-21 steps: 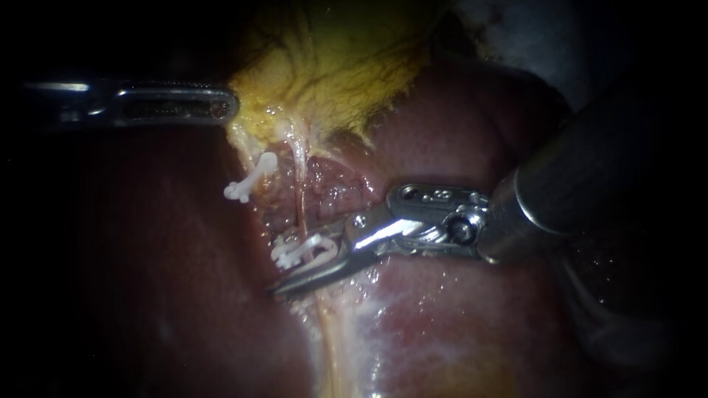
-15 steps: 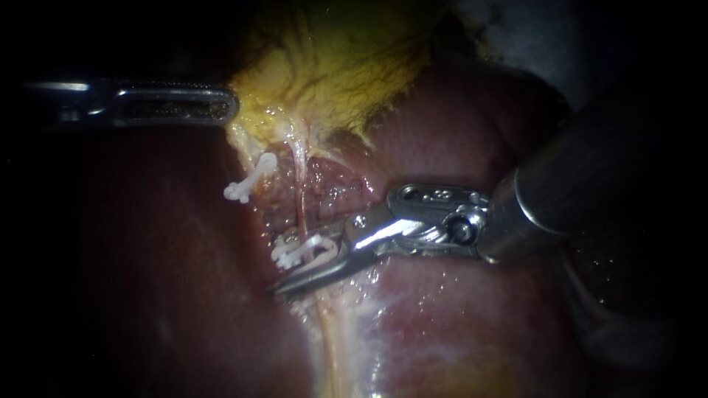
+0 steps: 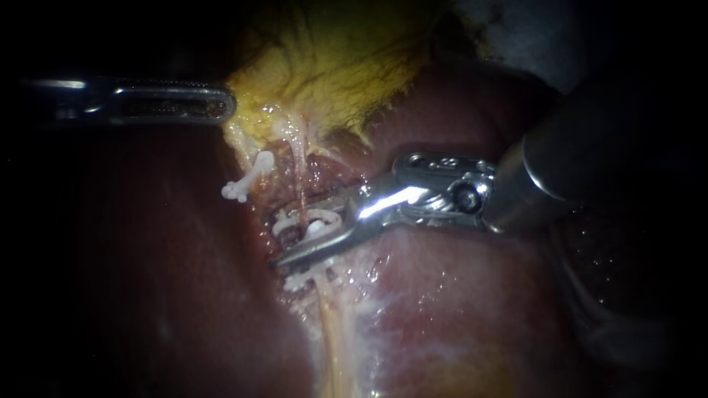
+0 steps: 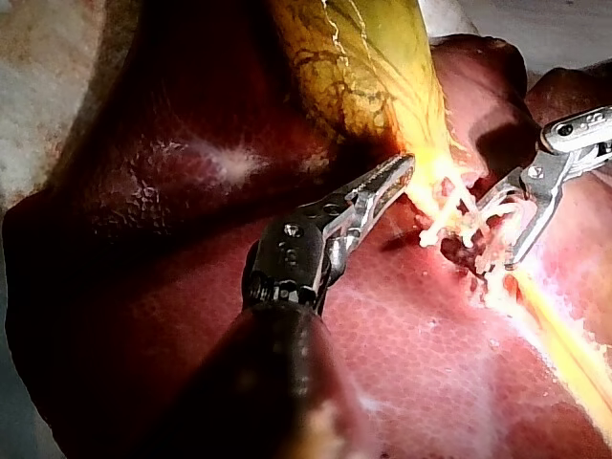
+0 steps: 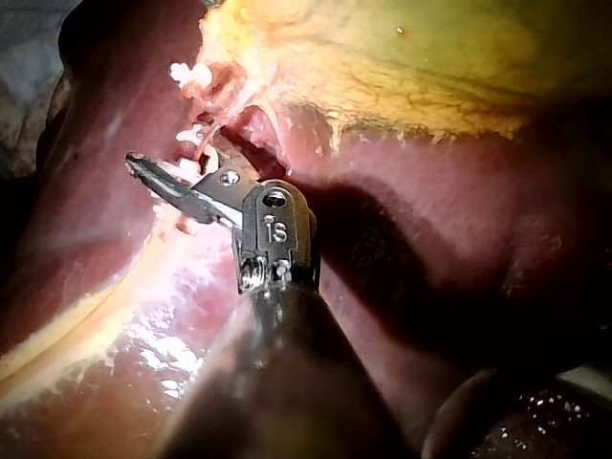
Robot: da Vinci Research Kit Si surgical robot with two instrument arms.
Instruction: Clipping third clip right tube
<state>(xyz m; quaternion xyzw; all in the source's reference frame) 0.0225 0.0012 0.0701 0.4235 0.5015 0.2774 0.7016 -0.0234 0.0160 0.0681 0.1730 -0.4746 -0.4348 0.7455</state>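
Note:
The yellow gallbladder (image 3: 332, 66) lies on the dark red liver (image 3: 457, 295). A thin pink tube, the right tube (image 3: 299, 173), runs down from it. My right instrument (image 3: 287, 236) comes in from the right, its jaws standing apart astride this tube with a white clip (image 3: 313, 222) held between them. Another white clip (image 3: 299, 280) sits on the tube just below the lower jaw. A third clip (image 3: 247, 177) hangs on the tissue to the left. My left instrument (image 3: 221, 103) is shut on the gallbladder's edge (image 4: 411, 182). The right wrist view shows the right instrument's jaws (image 5: 167, 158) at the clips.
Pale, glistening fatty tissue (image 3: 346, 332) runs down from the clips over the liver. A pale cloth (image 3: 516, 29) shows at the back right. The right instrument's thick shaft (image 3: 575, 162) covers the liver on the right.
My right instrument has moved up along the tube with a clip in its jaws, uncovering a clip below the lower jaw. The left instrument has stayed put.

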